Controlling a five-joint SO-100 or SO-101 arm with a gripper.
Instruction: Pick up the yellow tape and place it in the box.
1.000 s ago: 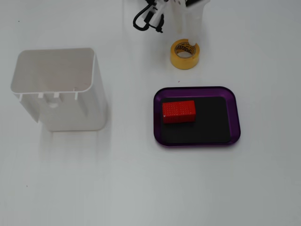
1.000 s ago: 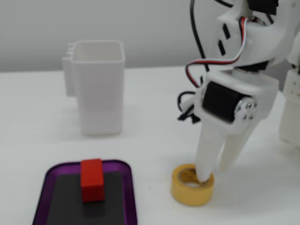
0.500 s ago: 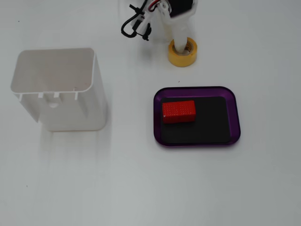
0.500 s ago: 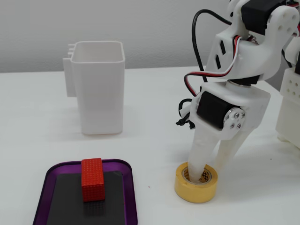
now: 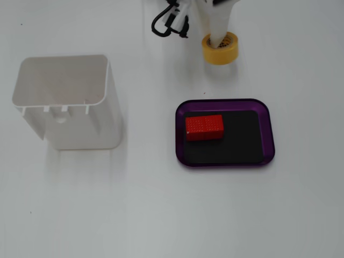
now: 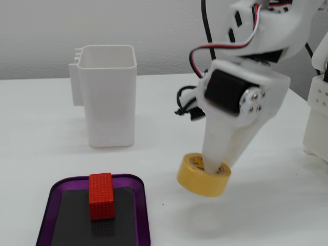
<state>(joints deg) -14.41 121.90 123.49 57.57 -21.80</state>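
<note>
The yellow tape (image 5: pixel 220 52) (image 6: pixel 202 180) hangs tilted just above the table, with its shadow below it. My white gripper (image 5: pixel 217 40) (image 6: pixel 212 166) comes down from above with one finger inside the roll's core and is shut on its wall. The box, a purple-rimmed tray with a black floor (image 5: pixel 224 101) (image 6: pixel 77 180), lies apart from the tape: below it in a fixed view (image 5: pixel 224 101) and to its left in the other. A red block (image 5: pixel 204 127) (image 6: pixel 100 195) lies inside the box.
A tall white plastic container (image 5: pixel 70 102) (image 6: pixel 110 102) stands on the white table, left of the box. Black cables (image 5: pixel 169 21) hang beside the arm. The arm's white base (image 6: pixel 318 118) stands at the right edge.
</note>
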